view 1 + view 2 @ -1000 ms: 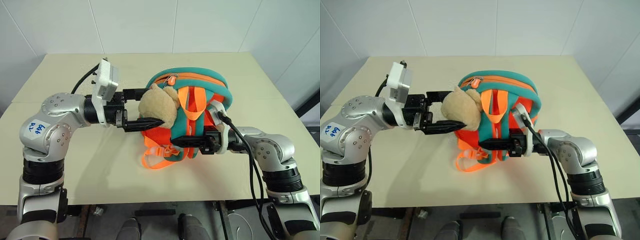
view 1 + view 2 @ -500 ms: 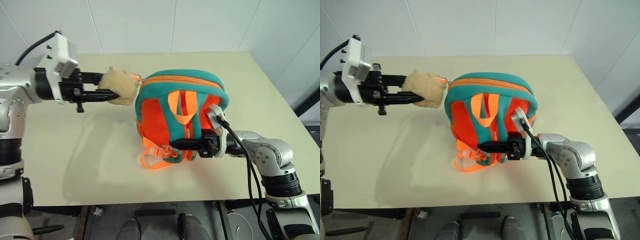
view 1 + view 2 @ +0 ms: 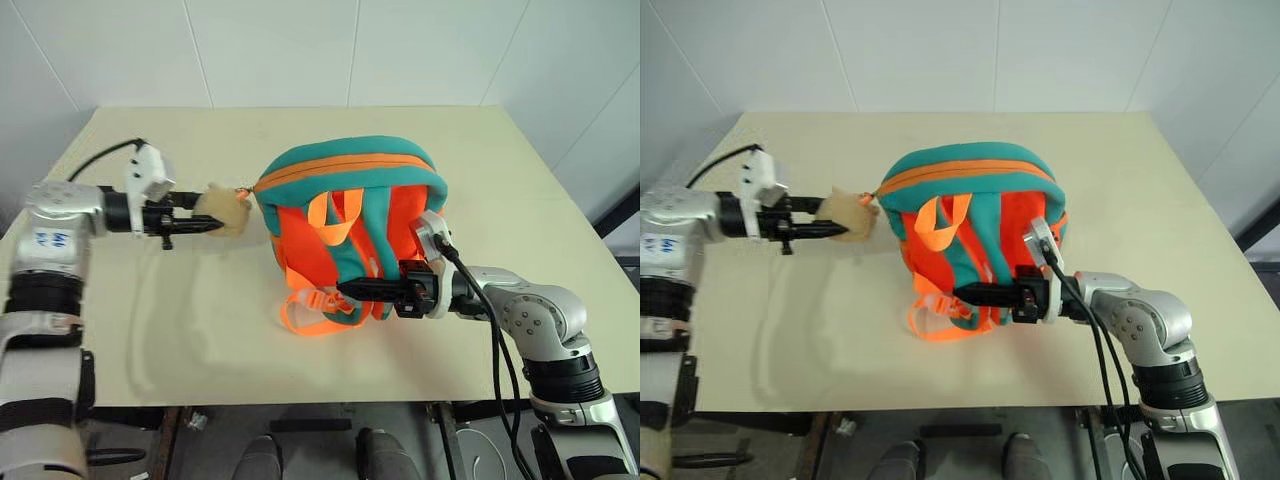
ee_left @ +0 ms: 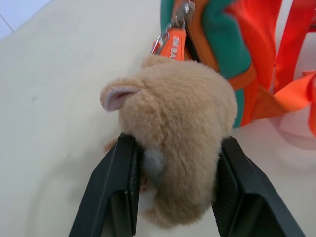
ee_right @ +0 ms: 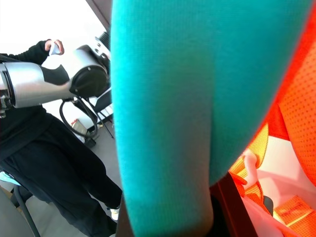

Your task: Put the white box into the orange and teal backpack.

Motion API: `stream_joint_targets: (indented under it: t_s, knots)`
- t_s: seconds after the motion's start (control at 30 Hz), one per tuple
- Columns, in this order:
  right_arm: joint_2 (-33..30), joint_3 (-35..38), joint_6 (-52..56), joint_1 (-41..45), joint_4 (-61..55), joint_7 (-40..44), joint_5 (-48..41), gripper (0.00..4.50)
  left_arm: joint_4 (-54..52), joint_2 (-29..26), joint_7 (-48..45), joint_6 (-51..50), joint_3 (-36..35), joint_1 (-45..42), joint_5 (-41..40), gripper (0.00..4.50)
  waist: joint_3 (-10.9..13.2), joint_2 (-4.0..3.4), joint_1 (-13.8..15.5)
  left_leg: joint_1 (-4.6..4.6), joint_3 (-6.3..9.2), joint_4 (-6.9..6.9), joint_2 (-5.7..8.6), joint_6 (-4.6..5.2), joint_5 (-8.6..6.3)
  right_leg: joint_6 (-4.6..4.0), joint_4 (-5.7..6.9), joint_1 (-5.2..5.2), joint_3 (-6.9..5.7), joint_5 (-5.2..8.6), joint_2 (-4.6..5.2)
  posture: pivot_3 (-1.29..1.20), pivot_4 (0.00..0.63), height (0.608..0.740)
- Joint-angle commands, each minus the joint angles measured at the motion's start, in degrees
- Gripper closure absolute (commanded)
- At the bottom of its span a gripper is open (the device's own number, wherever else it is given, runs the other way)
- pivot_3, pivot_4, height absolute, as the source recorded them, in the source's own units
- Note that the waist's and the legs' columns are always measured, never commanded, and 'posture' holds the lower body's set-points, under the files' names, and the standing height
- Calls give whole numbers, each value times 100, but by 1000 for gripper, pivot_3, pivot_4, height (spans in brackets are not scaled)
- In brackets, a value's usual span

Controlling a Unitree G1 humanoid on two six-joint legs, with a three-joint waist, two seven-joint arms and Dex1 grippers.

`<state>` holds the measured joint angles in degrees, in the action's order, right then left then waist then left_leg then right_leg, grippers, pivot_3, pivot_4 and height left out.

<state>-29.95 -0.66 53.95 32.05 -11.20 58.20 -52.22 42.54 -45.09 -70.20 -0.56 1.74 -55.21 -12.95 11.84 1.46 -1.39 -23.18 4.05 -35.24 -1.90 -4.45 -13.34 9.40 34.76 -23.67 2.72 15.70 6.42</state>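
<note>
The claws grip a plush toy and the backpack on the worktop.

The orange and teal backpack (image 3: 345, 215) stands near the middle of the cream worktop (image 3: 500, 170), its teal straps facing the near edge and orange webbing straps (image 3: 310, 310) trailing at its base. The left claw (image 3: 205, 226) reaches in from the left, its two black fingers (image 4: 111, 192) clamped on the tan plush toy (image 4: 180, 123), which hangs from an orange zipper tag (image 4: 174, 43) at the backpack's left top corner. The right claw (image 3: 350, 289) points left along the near side of the backpack, closed on a teal strap (image 5: 187, 98). A person in dark clothes (image 5: 44, 148) stands near the worktop.
</note>
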Motion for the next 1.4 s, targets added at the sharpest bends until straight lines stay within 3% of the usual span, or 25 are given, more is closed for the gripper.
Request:
stream_joint_targets:
  t_s: [0.03,0.17,0.33,0.73,1.07,1.2,1.4]
  knots:
    - [-28,210,29,-28,-203,-19,-205,4500,507,314,478,446,54,-279,395,2742,-1,1,-4,0,0,-1,0,0,0,1,0,0,0,-1,0,0,150,740]
    - [45,426,176,149,-267,-261,-545,4500,533,869,551,793,69,-291,447,2742,-1,1,-11,0,0,0,0,0,0,1,0,1,1,-1,1,0,150,740]
    - [76,691,315,358,-293,-504,-950,4500,-88,1071,222,392,65,-41,239,2742,0,1,-11,-1,0,1,0,0,0,2,1,-1,0,-1,0,0,150,740]
    - [167,1025,286,512,-155,-931,-1322,4500,-2324,702,-567,-1345,628,1531,139,2742,-1,0,-2,0,0,3,0,1,-1,0,2,3,1,0,2,0,150,740]
    - [174,899,182,260,-305,-948,-1192,4500,-2005,1102,71,-894,665,1462,516,2742,-1,0,112,5,1,0,1,2,0,-1,1,6,1,0,2,0,150,740]
    - [-86,643,-65,-87,-510,-728,-680,4500,-2329,715,227,-653,168,1527,367,2742,-1,0,129,4,1,0,1,2,1,-2,0,6,0,0,2,0,150,740]
    - [-129,632,-213,-296,-594,-678,-533,4500,-1882,349,602,-191,-176,1388,479,2742,-1,-1,13,5,0,2,0,2,0,-2,0,3,1,0,2,0,150,740]
